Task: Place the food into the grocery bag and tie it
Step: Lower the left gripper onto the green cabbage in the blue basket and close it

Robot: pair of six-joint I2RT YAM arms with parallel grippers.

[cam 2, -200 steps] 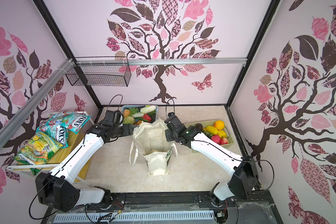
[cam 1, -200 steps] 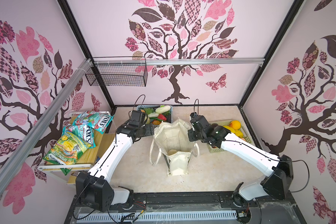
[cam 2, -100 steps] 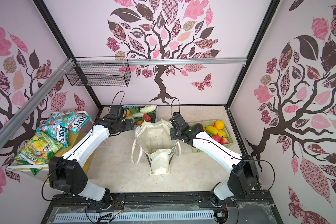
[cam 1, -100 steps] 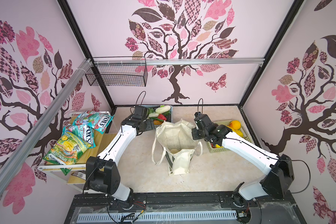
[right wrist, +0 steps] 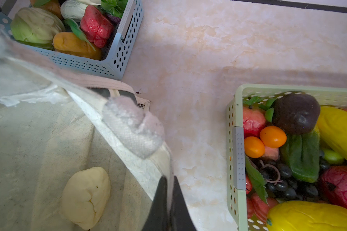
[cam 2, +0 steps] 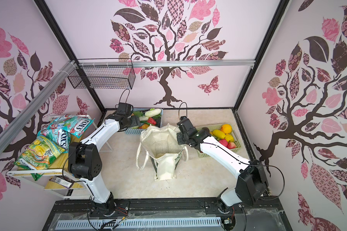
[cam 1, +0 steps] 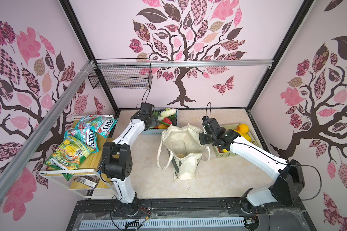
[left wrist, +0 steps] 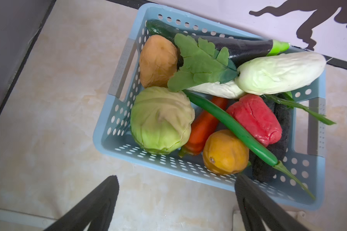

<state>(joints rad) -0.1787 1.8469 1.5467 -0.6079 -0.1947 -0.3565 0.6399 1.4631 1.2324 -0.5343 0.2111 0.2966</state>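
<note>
**Above the blue basket (left wrist: 168,163), nothing held**

Far back on the left, the left gripper (left wrist: 175,177) is held over the basket, its fingers (left wrist: 96,202) spread wide with nothing between them. A green cabbage (left wrist: 160,120), a red pepper (left wrist: 252,118) and other food (left wrist: 224,152) are piled in it. In the middle, the bag (cam 1: 185,170) is stood with its mouth wide, and its right rim is pinched by the closed-up right gripper (right wrist: 169,180). One pale lump (right wrist: 85,198) is seen inside.

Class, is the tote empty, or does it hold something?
Not empty: one pale yellow food item lies at the bottom of the tote, visible through its open mouth.
</note>
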